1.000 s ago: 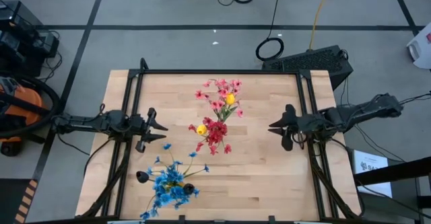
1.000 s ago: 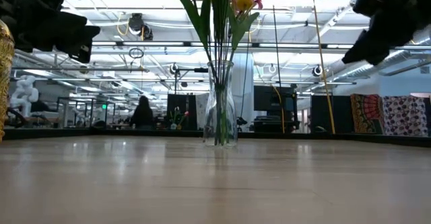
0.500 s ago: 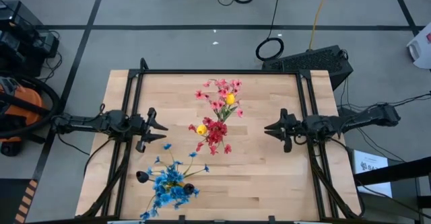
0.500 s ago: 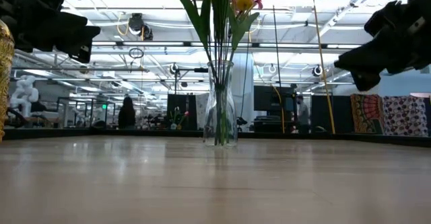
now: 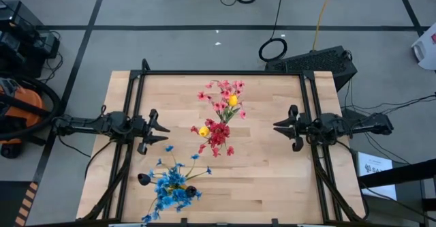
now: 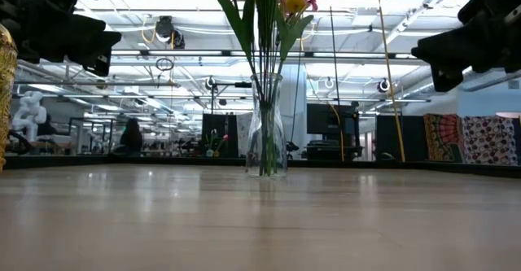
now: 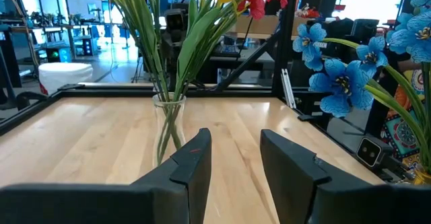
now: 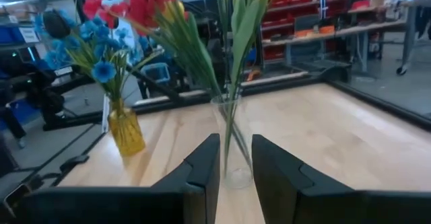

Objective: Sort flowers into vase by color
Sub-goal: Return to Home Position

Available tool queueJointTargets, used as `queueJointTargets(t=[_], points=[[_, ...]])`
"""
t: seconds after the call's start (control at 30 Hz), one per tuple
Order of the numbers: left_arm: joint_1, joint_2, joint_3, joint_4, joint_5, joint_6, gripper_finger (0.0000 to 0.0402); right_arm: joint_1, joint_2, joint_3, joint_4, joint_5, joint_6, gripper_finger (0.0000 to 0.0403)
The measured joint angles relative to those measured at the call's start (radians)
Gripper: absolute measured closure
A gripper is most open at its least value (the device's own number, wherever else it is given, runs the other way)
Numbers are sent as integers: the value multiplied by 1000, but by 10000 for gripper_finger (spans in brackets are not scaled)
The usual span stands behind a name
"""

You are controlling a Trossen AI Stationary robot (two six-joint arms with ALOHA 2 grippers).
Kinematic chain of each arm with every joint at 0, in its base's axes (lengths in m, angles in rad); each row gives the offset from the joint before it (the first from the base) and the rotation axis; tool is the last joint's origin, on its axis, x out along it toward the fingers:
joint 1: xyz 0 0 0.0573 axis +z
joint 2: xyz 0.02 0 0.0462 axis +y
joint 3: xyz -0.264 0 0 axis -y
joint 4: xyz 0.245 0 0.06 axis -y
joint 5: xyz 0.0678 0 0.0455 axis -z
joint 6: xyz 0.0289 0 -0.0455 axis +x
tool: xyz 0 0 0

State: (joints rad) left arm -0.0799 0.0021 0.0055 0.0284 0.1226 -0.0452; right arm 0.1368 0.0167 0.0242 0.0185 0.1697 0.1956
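Flowers stand upright in two vases, their stems stuck into the vase mouths. Pink blossoms with a yellow bud [image 5: 225,97] are at the table's far middle. Red ones [image 5: 216,134] share their clear glass vase [image 7: 168,126] at the centre. Blue ones [image 5: 170,184] sit in a yellow vase [image 8: 126,131] near the front left. My left gripper [image 5: 162,130] hovers open, left of the red bunch. My right gripper [image 5: 278,126] hovers right of it, level, with a narrow empty gap between its fingers [image 8: 236,160].
A black frame [image 5: 225,73] runs along the table's far, left and right edges. Two small dark round blooms stand among the blue bunch. Bare wood lies between the vases and each gripper. A person [image 6: 130,133] shows in the room beyond the table.
My right arm has risen slightly. Its gripper has tipped from slanting downward to level. Nothing on the table has moved. The person in the background has walked leftward.
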Motion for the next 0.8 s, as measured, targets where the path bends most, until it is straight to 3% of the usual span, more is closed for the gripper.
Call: queueJointTargets(t=[0.8], points=[[0, 0, 0, 0, 0, 0, 268, 0, -3, 0, 0, 11, 1, 325]])
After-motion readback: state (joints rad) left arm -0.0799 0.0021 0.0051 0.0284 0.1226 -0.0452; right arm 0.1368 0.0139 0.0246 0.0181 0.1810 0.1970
